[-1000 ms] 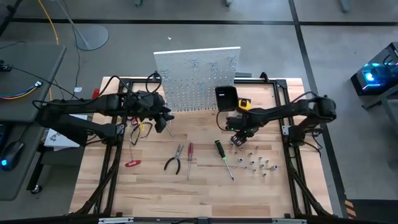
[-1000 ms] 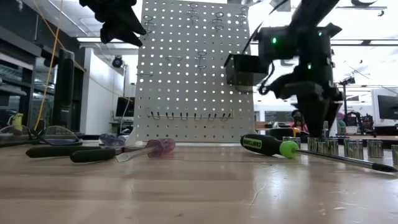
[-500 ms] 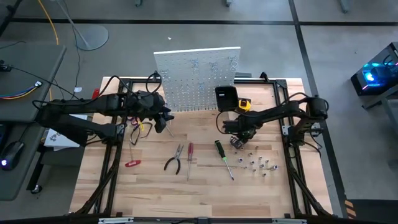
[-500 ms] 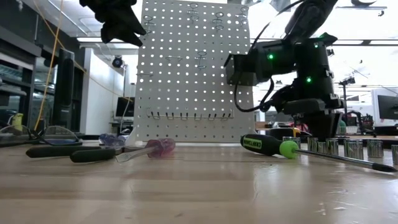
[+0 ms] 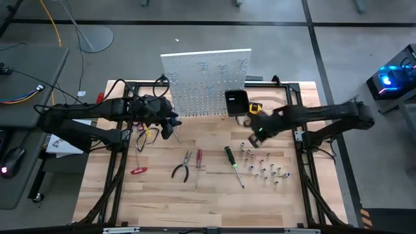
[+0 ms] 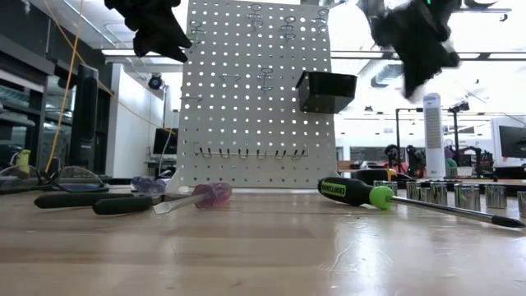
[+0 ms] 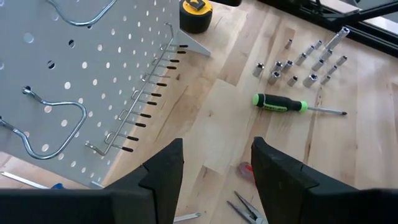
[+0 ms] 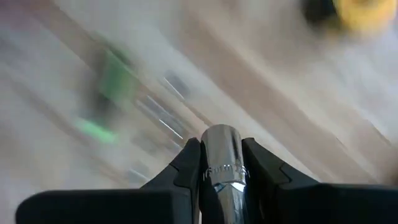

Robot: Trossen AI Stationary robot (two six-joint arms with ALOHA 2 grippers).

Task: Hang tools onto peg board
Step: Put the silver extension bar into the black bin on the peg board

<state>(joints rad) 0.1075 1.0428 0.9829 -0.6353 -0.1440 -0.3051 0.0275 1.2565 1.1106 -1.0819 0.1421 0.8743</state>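
Right claw [image 8: 221, 163] clamps chrome socket [image 8: 222, 163], risen off table; left claw [image 7: 214, 162] parted.

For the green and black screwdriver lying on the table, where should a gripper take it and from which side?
Probably by the thick handle of the green and black screwdriver, coming straight down from above. It lies flat on the table with open wood on both sides of the handle, and the thin shaft toward the sockets offers little to pinch. Fingers should close across the handle's width.
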